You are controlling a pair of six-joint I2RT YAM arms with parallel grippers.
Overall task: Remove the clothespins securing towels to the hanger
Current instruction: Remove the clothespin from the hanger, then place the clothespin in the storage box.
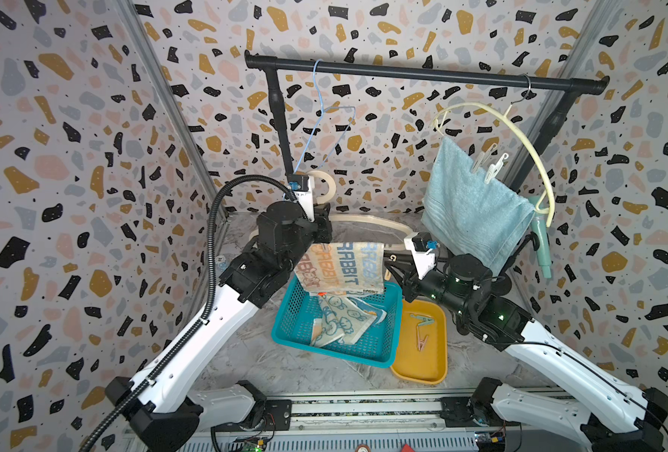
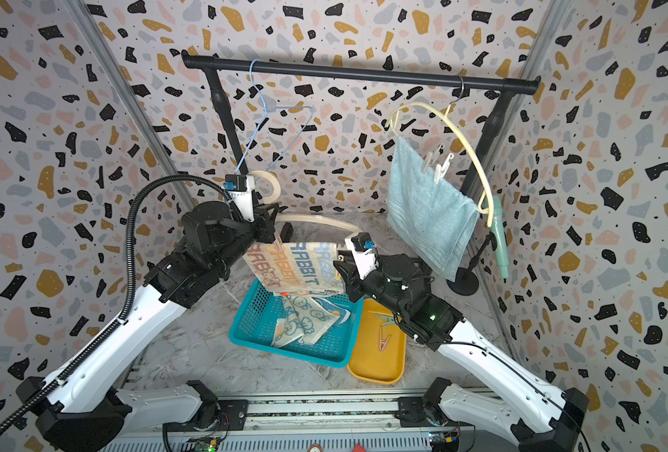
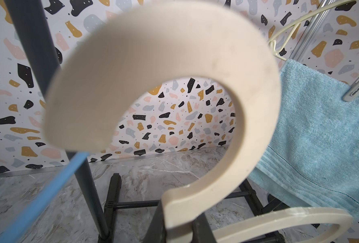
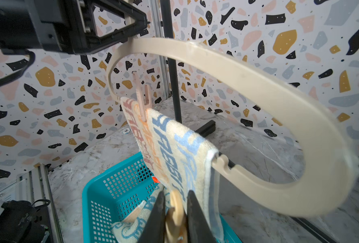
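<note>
Two right fingers pinch a pale clothespin at the RABBIT towel edge; left fingers clamp the hanger.

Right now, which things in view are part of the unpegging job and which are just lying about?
Job: RABBIT towel, cream hanger in left gripper, pink clothespin, pale clothespin in right gripper, blue towel, two white clothespins, yellow tray with freed clothespins.
Lying about: blue wire hanger, teal basket holding cartoon towel, black rail.

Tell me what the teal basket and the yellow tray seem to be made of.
Teal basket: probably moulded plastic, slightly glossy; its walls are a regular grid of holes. Yellow tray: likely plastic too, smooth and matte, with a rounded rim.
</note>
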